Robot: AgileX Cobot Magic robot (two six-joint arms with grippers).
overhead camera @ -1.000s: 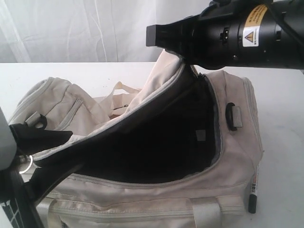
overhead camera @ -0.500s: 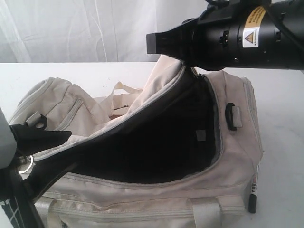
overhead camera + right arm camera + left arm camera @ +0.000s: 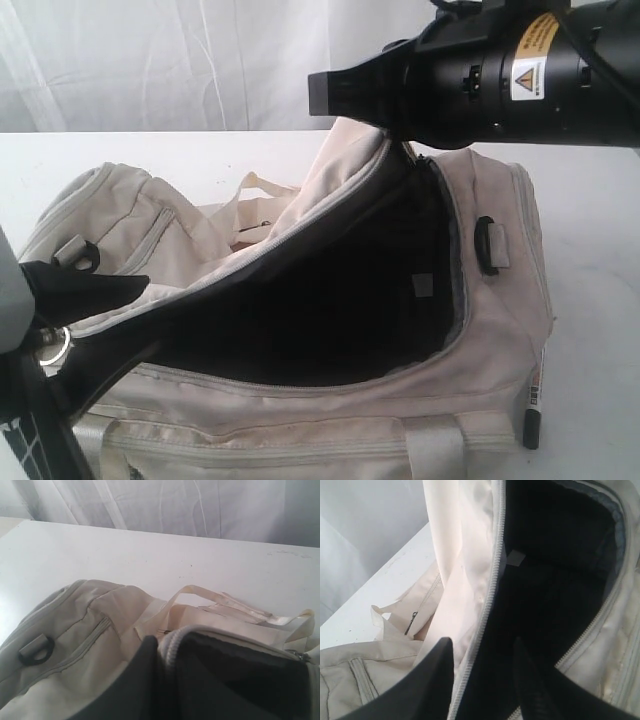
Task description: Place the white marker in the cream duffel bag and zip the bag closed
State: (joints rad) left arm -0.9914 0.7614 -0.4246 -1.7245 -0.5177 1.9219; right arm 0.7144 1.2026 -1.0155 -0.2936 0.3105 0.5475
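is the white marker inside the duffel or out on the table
Out: the slim white black-capped marker lies on the white table beside the large cream fabric duffel bag's end.

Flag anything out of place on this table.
The slim white marker with a black cap lies on the white table outside the cream fabric duffel bag, tucked against its end, while the bag gapes open, unzipped. Nothing looks spilled or damaged.

Wide dark mouth of the cream duffel bag (image 3: 500,330) between left gripper (image 3: 482,650) and right gripper (image 3: 325,92)
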